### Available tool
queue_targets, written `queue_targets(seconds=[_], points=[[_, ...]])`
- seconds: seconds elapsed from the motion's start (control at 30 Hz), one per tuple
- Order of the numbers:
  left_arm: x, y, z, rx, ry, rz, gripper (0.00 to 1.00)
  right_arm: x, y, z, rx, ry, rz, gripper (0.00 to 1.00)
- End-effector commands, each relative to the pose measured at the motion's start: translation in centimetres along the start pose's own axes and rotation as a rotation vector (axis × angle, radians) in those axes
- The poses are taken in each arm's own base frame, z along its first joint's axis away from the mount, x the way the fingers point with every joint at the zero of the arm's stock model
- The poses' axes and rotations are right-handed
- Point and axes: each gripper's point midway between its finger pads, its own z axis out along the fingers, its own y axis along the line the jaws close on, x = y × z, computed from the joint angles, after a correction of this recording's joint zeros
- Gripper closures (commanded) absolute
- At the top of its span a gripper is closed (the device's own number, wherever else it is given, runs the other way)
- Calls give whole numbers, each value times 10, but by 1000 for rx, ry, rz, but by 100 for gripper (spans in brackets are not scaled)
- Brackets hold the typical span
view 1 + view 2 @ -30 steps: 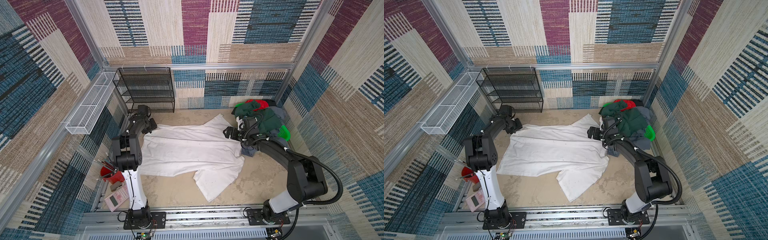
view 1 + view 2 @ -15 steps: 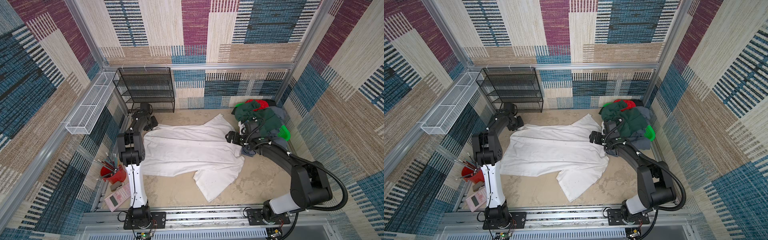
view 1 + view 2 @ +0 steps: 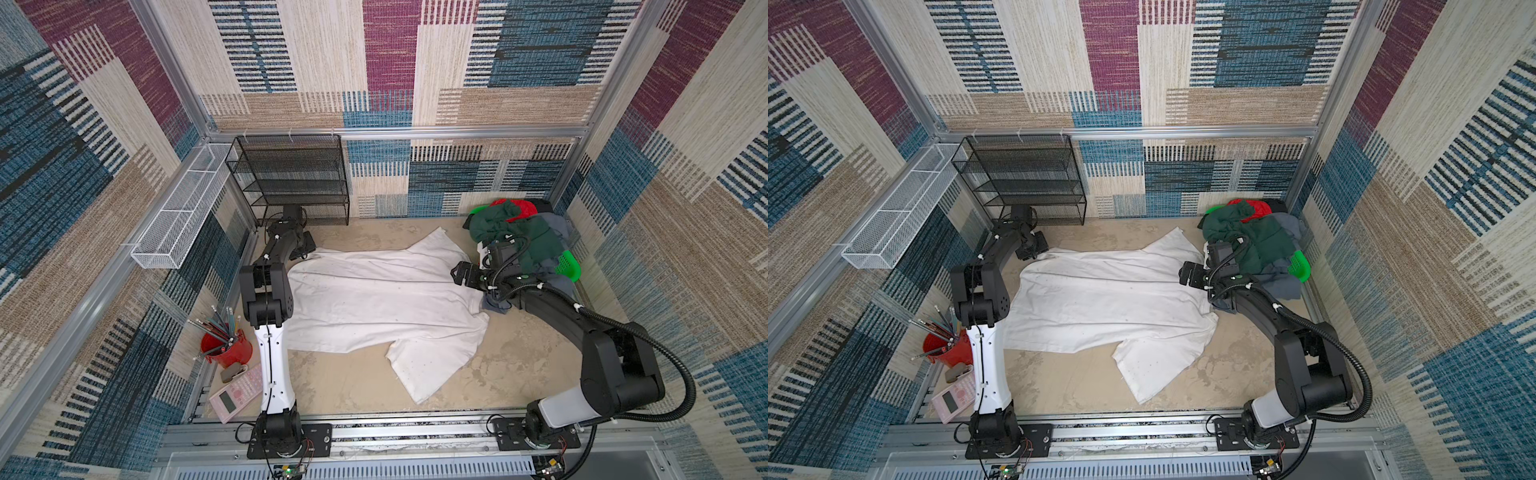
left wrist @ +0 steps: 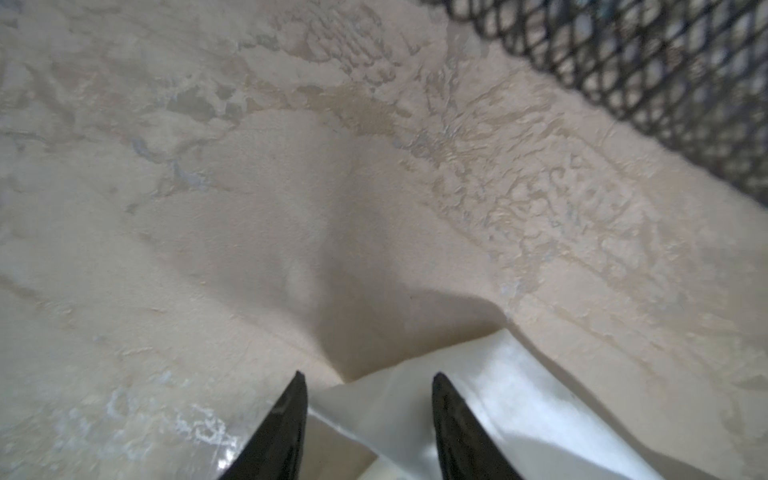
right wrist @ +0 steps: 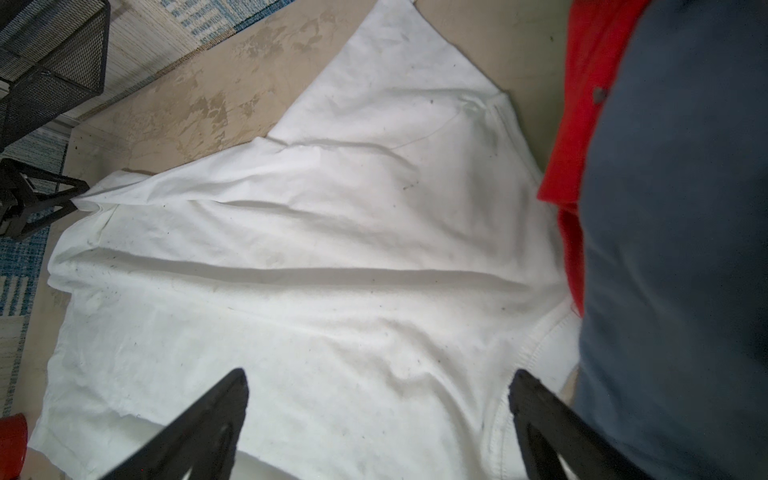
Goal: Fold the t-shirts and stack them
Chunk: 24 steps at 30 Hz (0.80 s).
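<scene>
White shirt [image 3: 374, 299] [image 3: 1100, 299] lies spread flat mid-bench [image 3: 519, 365], 1 sleeve pointing to the back wall and 1 toward the front rail. Small dark specks on it.

Left jaws sit at the shirt's far-left corner, just in front of the black mesh rack [image 3: 291, 178]. They are part open. In the left wrist view the 2 fingertips [image 4: 291, 415] stand apart with the shirt corner [image 4: 478, 407] between them. Cannot tell if they touch the cloth.

Right jaws are spread wide and hold nothing. They hang over the shirt's right edge near the collar seam [image 5: 540, 353], beside the pile.

The pile is at the back right. Green shirt [image 3: 536, 237] is on top, red shirt [image 3: 521, 208] behind it, grey-blue shirt [image 3: 559, 286] hanging down the front. All are heaped on a bright green basket [image 3: 569, 266].

Red cup [image 3: 228, 349] of pencils and a pink calculator [image 3: 235, 395] sit at front left, off the shirt.
</scene>
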Motion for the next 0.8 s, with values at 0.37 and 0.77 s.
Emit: queue_targets(seconds=[0.37,0.77], points=[[4,-16,10,63,66,13,82,-4,2,-4,-5,-16,5,1],[-9,-18,-28,73,25,38,100,-2,5,-6,-31,-24,8,1]])
